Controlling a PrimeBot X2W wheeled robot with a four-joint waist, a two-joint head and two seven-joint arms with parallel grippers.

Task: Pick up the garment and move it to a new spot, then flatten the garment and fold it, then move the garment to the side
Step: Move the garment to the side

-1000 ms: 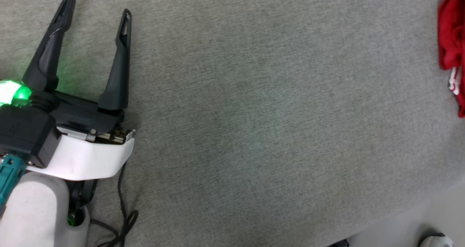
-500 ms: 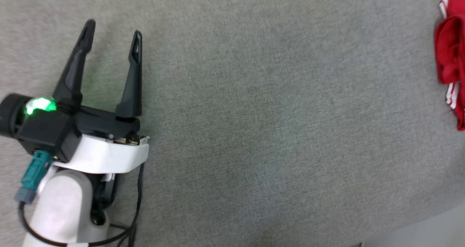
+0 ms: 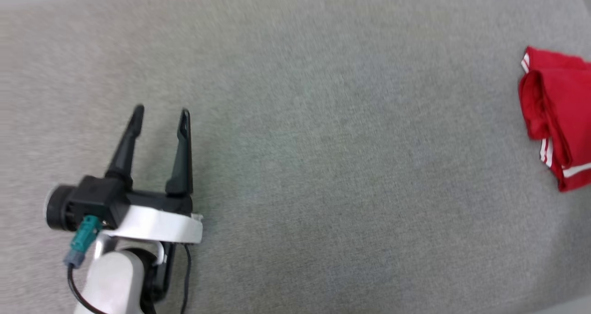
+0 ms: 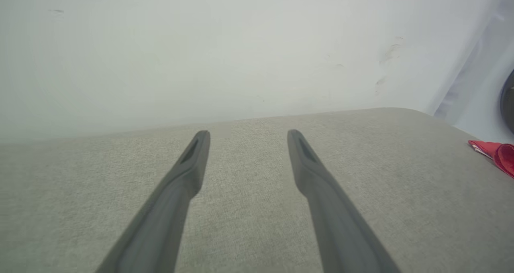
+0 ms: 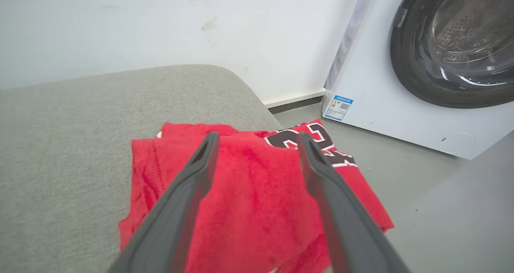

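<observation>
Red cloth, folded into a rumpled bundle, is the shirt [image 3: 556,115], and it lies at the far right side of the grey fabric-covered surface [image 3: 323,166] in the head view, cut off by the picture's right edge. White stripes show along its trim at the upper left corner and near its lower end. From the right wrist the shirt [image 5: 257,225] sits at the rim of the grey surface [image 5: 60,144], with a black-and-white print on the part that seems to reach past the padded edge above the floor [image 5: 441,208]. The right gripper [image 5: 258,136] hangs over the bundle with its two dark fingers spread wide and nothing pinched between them; whether they touch the cloth cannot be told. A white washing machine [image 5: 381,104] with a dark round door stands by the pale wall [image 5: 160,24] beyond.

The left gripper [image 3: 161,111] is at the lower left of the head view, well apart from the shirt, fingers parted and empty above bare grey fabric. Its own wrist view shows the same parted fingers [image 4: 188,168] pointing toward the wall [image 4: 200,44], with a sliver of the shirt [image 4: 496,154] at the right edge
</observation>
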